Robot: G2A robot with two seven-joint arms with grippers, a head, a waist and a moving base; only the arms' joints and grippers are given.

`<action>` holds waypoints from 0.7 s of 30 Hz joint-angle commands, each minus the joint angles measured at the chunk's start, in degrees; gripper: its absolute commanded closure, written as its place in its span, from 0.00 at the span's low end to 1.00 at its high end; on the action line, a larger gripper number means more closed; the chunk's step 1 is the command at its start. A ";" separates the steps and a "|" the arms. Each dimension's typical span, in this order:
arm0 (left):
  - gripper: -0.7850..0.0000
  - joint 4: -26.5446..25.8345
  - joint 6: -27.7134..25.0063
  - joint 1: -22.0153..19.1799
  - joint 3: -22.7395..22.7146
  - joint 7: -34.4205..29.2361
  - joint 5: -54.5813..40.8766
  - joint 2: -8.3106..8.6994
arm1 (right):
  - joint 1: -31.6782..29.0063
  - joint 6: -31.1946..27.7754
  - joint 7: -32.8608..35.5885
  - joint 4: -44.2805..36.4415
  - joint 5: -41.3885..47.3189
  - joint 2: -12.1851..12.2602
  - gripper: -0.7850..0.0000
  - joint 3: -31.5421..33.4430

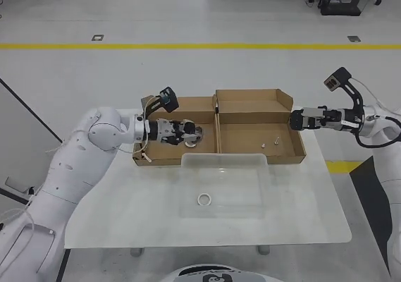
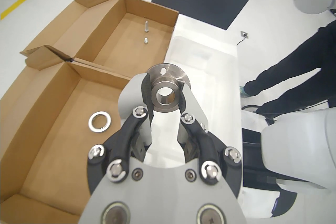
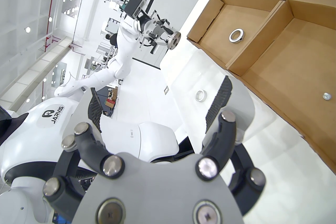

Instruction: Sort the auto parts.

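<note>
**Entry 1, left gripper** [image 2: 164,89]: the fingers are pinching the hub of a flanged collar [image 2: 170,72]. I am hanging it above the left box [image 1: 174,161] at the worktop's [image 1: 313,211] far edge. Gripping by the hub is leaving the flange free, which I judge suits a flat drop.

**Entry 2, boxed ring** [image 2: 99,122]: it is lying flat on the left box's floor, apart from the collar. This box is seemingly collecting the round, bored parts.

**Entry 3, bolts** [image 2: 146,26]: two are lying in the right box [image 1: 263,161], which is sitting beside the left one along the same edge. Fasteners are apparently going there.

**Entry 4, tray ring** [image 1: 204,199]: it is sitting in the clear tray [image 1: 225,161] mid-worktop, just in front of the boxes, and is not yet sorted.

**Entry 5, right gripper** [image 3: 157,104]: the fingers are spread and gripping nothing. I am parking it at the right box's outer end, near the worktop's far right corner. There it is staying out of the left arm's way and, I judge, ready for the tray ring.
</note>
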 commanded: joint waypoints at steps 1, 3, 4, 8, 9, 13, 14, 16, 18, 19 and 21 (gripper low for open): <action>1.00 1.00 0.91 -0.59 0.90 2.40 4.66 -0.38 | 0.00 0.00 0.00 0.00 0.02 0.00 0.00 0.00; 1.00 1.95 1.11 -1.25 2.04 3.92 7.76 -0.78 | 0.00 0.00 0.00 0.00 0.02 0.00 0.00 0.00; 1.00 2.66 0.82 -1.52 2.61 4.79 8.58 -1.00 | 0.00 0.00 0.00 0.00 0.02 0.00 0.00 0.00; 1.00 6.13 1.44 -3.37 4.60 7.13 13.20 -1.84 | 0.00 0.00 0.00 0.00 0.02 0.00 0.00 0.00; 1.00 6.98 1.54 -3.85 5.08 7.74 14.44 -2.05 | 0.00 0.00 0.00 0.00 0.02 0.00 0.00 0.00; 1.00 10.50 1.61 -5.73 6.68 9.78 18.37 -2.80 | 0.00 0.00 0.00 0.00 0.02 0.00 0.00 0.00; 1.00 11.31 1.53 -6.34 7.03 9.89 19.64 -2.93 | 0.00 0.00 0.00 0.00 0.02 0.00 0.00 0.00; 1.00 12.82 1.14 -7.33 7.60 10.56 21.62 -3.19 | 0.00 0.00 0.00 0.00 0.02 0.00 0.00 0.00; 1.00 14.26 0.65 -8.21 8.19 11.06 23.72 -3.40 | 0.00 0.00 0.00 0.00 0.02 0.00 0.00 0.00; 1.00 14.93 0.31 -8.61 8.52 11.25 24.74 -3.51 | 0.00 0.00 0.00 0.00 0.02 0.00 0.00 0.00; 1.00 16.09 -0.30 -9.20 9.25 11.60 26.44 -3.75 | 0.00 0.00 0.00 0.00 0.02 0.00 0.00 0.00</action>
